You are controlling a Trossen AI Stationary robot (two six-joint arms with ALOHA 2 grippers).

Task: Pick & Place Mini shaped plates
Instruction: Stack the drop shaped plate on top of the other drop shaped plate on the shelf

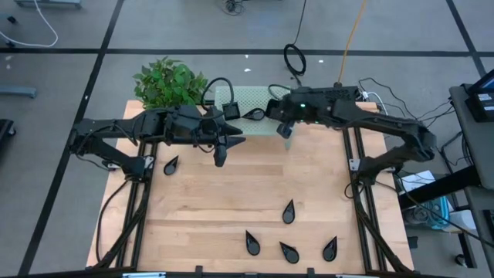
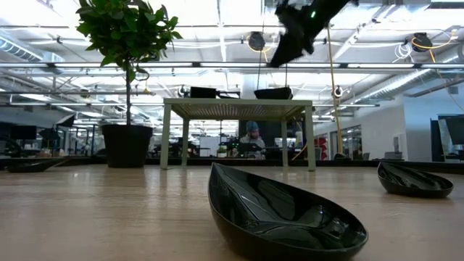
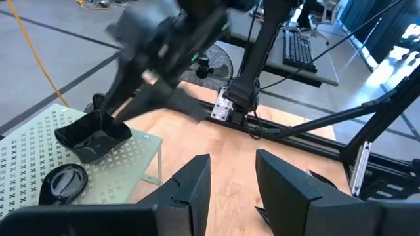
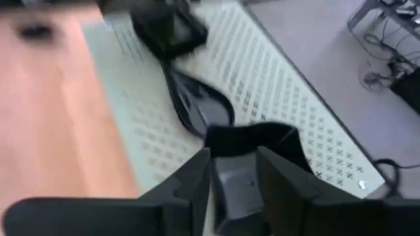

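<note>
**Placing step, right arm.** The right gripper (image 1: 284,130) hangs over the rack (image 1: 255,96) at the table's (image 1: 231,193) 12 o'clock edge. A square plate (image 3: 92,136) sits on the rack top directly under it. In the right wrist view the two fingers flank this plate's near wall. Whether they pinch the wall or stand clear of it cannot be told. A second square (image 4: 169,29) and one teardrop (image 4: 203,108) lie on the rack just beside it.

The left gripper (image 1: 220,157) waits above the board at about 11 o'clock of centre, its fingers spread and empty.

Five teardrops lie loose on the table. One (image 1: 170,164) is at 9 o'clock, one (image 1: 289,211) just past centre toward 5 o'clock, and three (image 1: 289,252) are grouped near the 6 o'clock edge. A plant (image 1: 170,83) stands at the 11 o'clock corner.

The step in hand is judged to be the set-down of the square plate. The next move calls for a straight lift clear of its rim, so as not to drag the plate. A reach toward a loose teardrop would follow.
</note>
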